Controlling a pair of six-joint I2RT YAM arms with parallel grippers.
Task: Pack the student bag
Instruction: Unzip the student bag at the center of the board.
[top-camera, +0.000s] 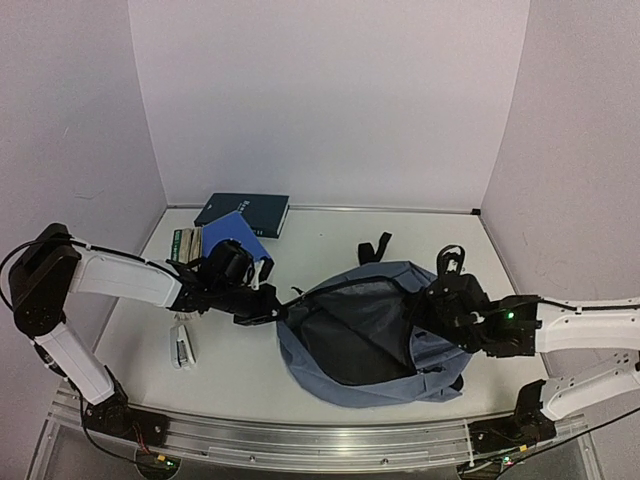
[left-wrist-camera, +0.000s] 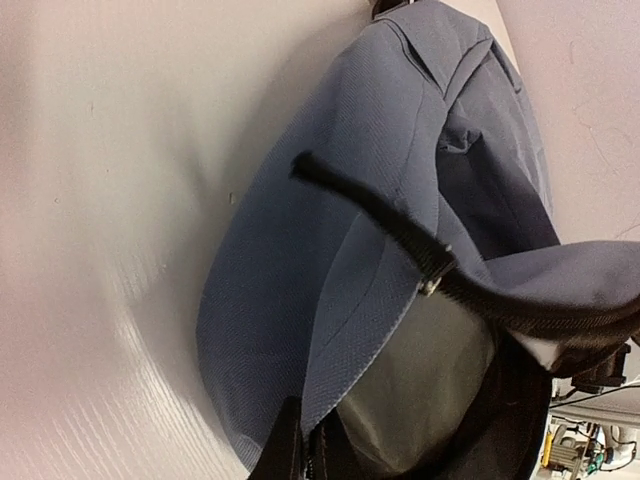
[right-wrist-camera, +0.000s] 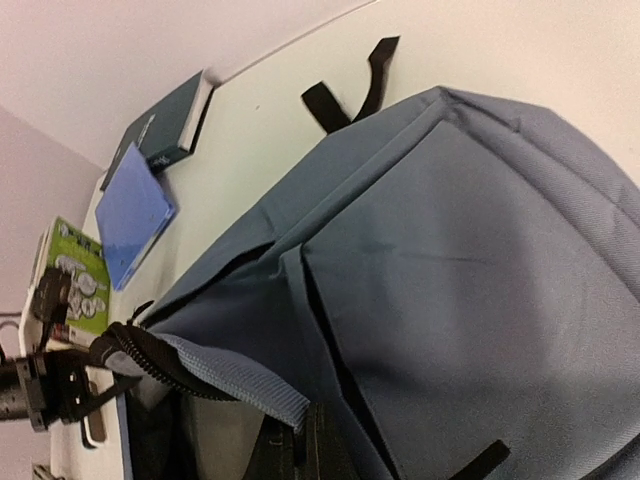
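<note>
Left fingers (left-wrist-camera: 285, 455) and right fingers (right-wrist-camera: 270, 455) clamp opposite rims of the blue-grey student bag (top-camera: 340, 388), its dark-lined mouth gaping.

student bag (left-wrist-camera: 300, 260): matt woven cloth | lining (left-wrist-camera: 420, 390): perhaps smooth | table (left-wrist-camera: 90, 250): glossy

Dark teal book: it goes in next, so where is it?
In the top view, the dark teal book lies on the left by the back wall, just behind the blue book.

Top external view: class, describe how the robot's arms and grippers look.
The left arm and right arm: white shells, black joints. The left gripper and right gripper: black. A black cable loops by the left shoulder; green light near the right wrist.
</note>
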